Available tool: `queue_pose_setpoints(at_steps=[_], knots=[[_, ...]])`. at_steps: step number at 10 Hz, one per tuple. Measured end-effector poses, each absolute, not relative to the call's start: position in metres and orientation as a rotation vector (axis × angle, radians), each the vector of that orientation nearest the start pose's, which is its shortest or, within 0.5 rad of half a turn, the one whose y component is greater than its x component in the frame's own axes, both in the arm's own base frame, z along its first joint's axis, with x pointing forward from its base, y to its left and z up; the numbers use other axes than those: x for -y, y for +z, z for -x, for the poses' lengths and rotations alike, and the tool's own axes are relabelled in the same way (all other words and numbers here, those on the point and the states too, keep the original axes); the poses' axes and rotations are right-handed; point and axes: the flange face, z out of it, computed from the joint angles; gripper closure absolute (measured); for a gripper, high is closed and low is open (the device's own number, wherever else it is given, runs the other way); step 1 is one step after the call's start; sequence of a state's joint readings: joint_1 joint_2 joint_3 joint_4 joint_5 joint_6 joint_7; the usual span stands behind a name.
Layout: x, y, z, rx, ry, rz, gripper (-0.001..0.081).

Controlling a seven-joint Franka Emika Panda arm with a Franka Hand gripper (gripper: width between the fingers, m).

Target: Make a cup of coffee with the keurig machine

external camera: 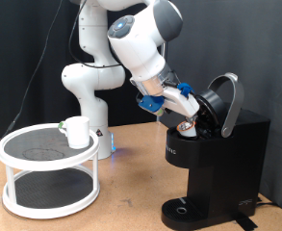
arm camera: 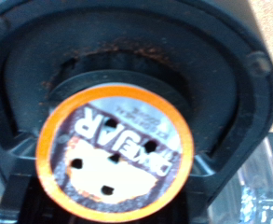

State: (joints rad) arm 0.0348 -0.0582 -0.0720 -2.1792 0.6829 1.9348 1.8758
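One white robot arm (external camera: 131, 48) bends over one black keurig machine (external camera: 217, 159), lid (external camera: 227, 101) tipped open, on the wooden tabletop (external camera: 131, 192). One white two-tier round stand (external camera: 49, 168) carries the single white cup (external camera: 78, 131) on its top shelf, well apart at the exterior view's left. The end effector (external camera: 184, 114) hovers at the brew chamber; I cannot tell whether its fingers are spread. The wrist view shows one orange-rimmed pod (arm camera: 113, 154) with punctured foil in the holder. Dark curtains hang behind.

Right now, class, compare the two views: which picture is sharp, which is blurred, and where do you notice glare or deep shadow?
Exterior view: evenly lit and sharp; the keurig machine is dark against a black backdrop, and the end effector sits at its open lid. Wrist view: soft, close-up blur; the pod's foil lid is bright and its lettering smeared, with the chamber around it in deep shadow.
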Motion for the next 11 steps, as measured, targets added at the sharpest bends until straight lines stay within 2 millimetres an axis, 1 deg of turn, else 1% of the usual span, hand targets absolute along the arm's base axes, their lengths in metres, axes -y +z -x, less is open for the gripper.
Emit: queue_pose_setpoints(at_steps=[1,4,6,11], knots=[[-0.026,0.413,-0.509,-2.501,0.858,1.245,0.0072],[-0.040,0.404,-0.505,-2.498,0.874,1.293,0.0072],[-0.047,0.401,-0.502,-2.496,0.895,1.318,0.0072],[-0.053,0.395,-0.497,-2.502,0.922,1.340,0.0072]])
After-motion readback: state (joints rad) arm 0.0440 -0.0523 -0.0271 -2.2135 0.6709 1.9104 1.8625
